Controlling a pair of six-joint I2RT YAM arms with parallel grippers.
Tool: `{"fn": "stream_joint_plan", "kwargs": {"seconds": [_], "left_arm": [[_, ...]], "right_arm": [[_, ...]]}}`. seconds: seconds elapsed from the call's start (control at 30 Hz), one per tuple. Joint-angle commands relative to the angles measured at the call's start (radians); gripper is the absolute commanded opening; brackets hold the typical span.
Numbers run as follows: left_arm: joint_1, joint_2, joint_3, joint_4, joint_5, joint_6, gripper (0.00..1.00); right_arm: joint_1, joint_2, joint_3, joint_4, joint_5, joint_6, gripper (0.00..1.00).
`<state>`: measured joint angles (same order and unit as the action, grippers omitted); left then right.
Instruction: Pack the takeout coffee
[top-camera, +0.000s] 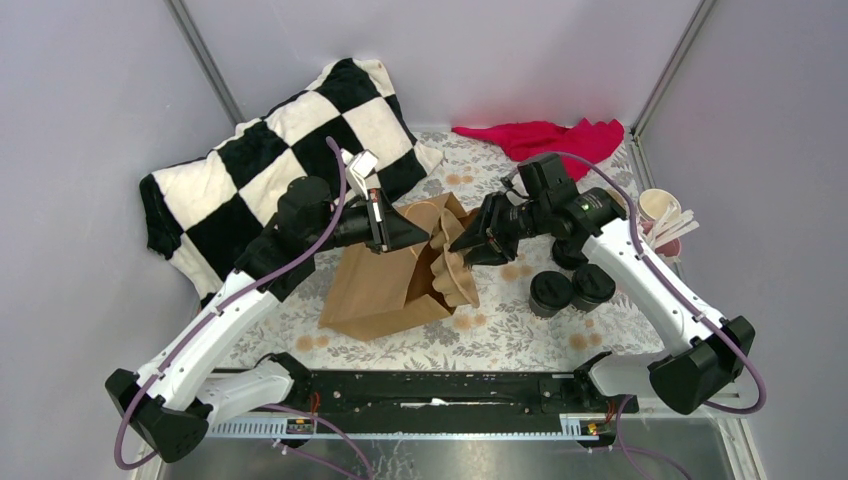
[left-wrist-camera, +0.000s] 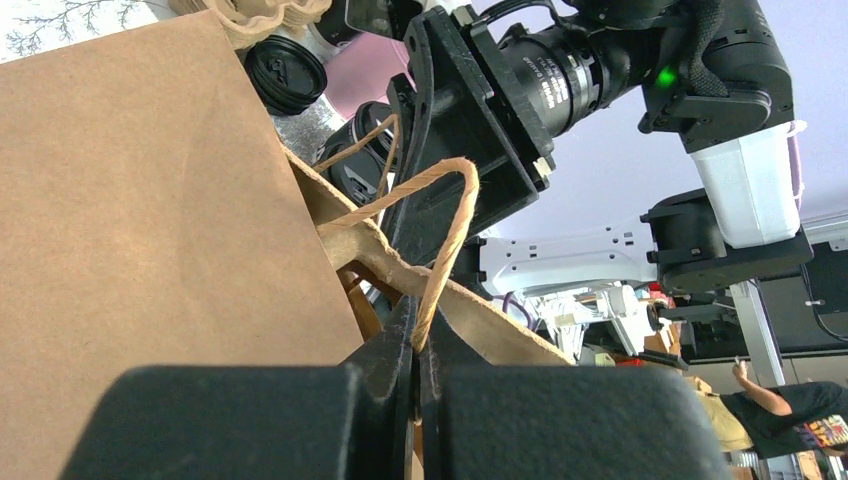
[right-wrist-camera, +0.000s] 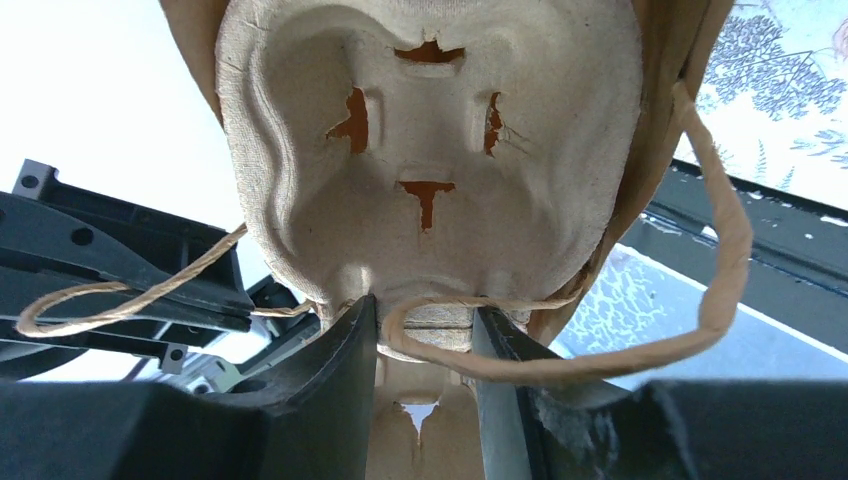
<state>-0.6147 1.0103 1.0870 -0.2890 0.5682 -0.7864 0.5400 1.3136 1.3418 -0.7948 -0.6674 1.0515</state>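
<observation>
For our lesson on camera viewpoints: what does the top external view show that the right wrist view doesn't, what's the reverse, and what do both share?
Only top external: three black coffee cups standing beside the brown paper bag, a checkered blanket, a red cloth. Only right wrist: the slits in the wells of the cup carrier. Both: the right gripper clamped on the carrier at the bag's mouth.

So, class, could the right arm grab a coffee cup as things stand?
Probably not: the right gripper is full, clamped on the cardboard tray at the paper bag, though the cups stand close.
</observation>
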Motion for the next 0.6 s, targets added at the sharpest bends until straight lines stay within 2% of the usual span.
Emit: {"fn": "stream_joint_plan", "kwargs": {"seconds": [0.0,0.17,0.33,0.57], "left_arm": [[0.001,0.003,0.021,0.068,0.024,0.0,0.0],[0.001,-0.023,-0.019,0.141,-0.023,-0.044,0.0],[0.001,-0.047,-0.072,0.255,-0.034,-0.134,0.0],[0.0,-0.036,-0.042,0.305,-0.012,-0.147,0.0]], "right_arm": [[-0.01,-0.038,-0.011,0.071,-0.029,0.141,0.4],[-0.009,-0.028,0.024,0.074,0.024,0.152,0.4],[-0.004,-0.046,-0.053,0.125,0.085,0.187,0.4],[-0.004,-0.069,-0.092,0.046,0.139,0.081,0.4]]}}
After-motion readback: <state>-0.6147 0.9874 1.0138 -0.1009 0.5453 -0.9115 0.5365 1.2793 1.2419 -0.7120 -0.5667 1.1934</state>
